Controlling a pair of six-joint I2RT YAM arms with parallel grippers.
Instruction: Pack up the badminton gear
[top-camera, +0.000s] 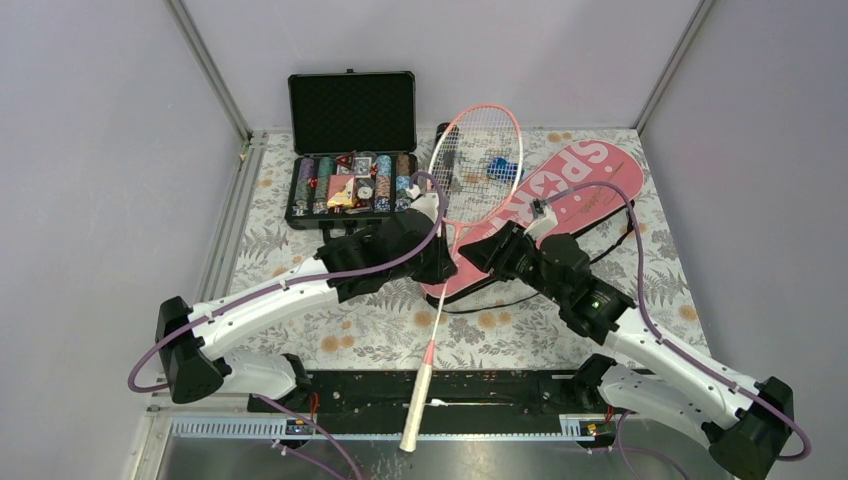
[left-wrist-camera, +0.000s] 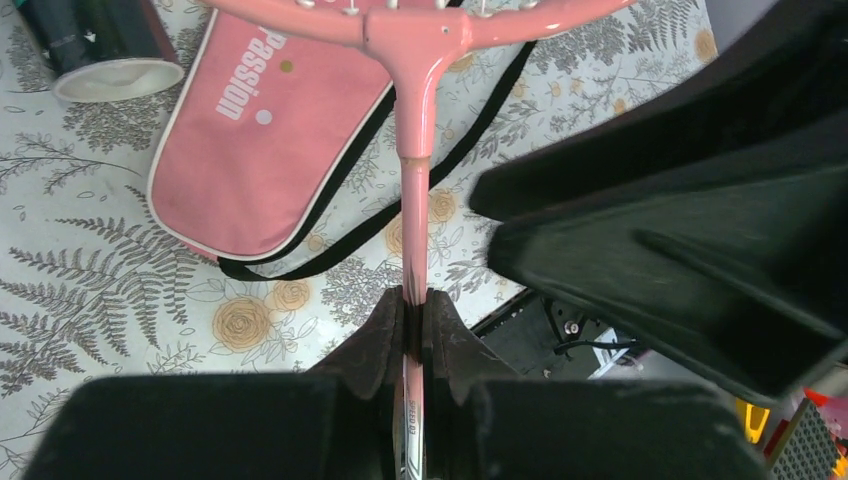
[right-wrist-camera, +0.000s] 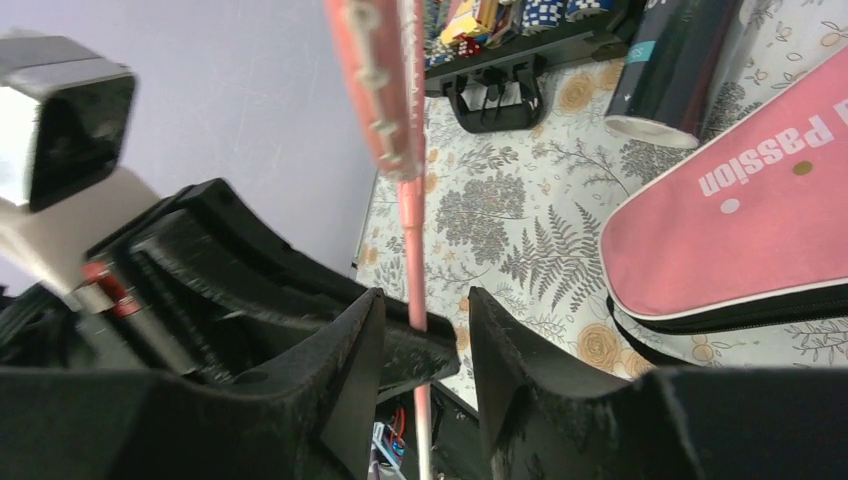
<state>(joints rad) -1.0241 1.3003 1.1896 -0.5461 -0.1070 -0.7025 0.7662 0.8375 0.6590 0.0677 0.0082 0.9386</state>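
A pink-framed racket (top-camera: 478, 150) hangs tilted over the table, its white handle (top-camera: 418, 405) past the near edge. My left gripper (top-camera: 441, 268) is shut on its pink shaft (left-wrist-camera: 416, 200) just below the head; the grip shows in the left wrist view (left-wrist-camera: 415, 322). My right gripper (top-camera: 472, 256) is open, and its fingertips are just short of the shaft (right-wrist-camera: 411, 250), to its right. The pink "SPORT" cover (top-camera: 575, 195) lies flat beyond, its black strap (left-wrist-camera: 340, 235) trailing. The black tube (right-wrist-camera: 680, 60) lies near the cover's end. I see only this one racket and no shuttlecocks.
An open black case of poker chips (top-camera: 350, 150) stands at the back left. A small blue toy car (top-camera: 500, 167) sits behind the racket head. The black arm mount rail (top-camera: 480, 395) runs along the near edge. Metal frame posts and grey walls bound the table.
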